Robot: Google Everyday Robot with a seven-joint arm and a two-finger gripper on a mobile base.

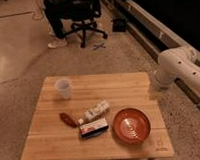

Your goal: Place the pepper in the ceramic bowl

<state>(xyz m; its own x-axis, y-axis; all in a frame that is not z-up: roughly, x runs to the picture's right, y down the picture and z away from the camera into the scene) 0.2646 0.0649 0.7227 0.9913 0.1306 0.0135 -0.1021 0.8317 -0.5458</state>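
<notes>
Five items on table point(118, 83): pepper point(68, 119) left of box point(93, 129), bowl point(131, 125) right; gripper off-frame beyond arm point(175, 66), partly open, empty-looking scene side right.

**Spotter:** Where's your way in?

**Me:** My arm point(179, 66) stands off the worktop's point(111, 86) right edge. My claw is out of view past it, fingers partly apart. The back strip is bare wood, except for the cup point(63, 88) at the far left.

**Spotter:** Around the pepper point(67, 119)?

**Me:** Bare board to its left and in front. The box point(93, 128) and white bottle point(95, 111) crowd in just to its right.

**Spotter:** The ceramic bowl point(130, 125)?

**Me:** Nothing above it, but the box sits just beside its left rim.
</notes>
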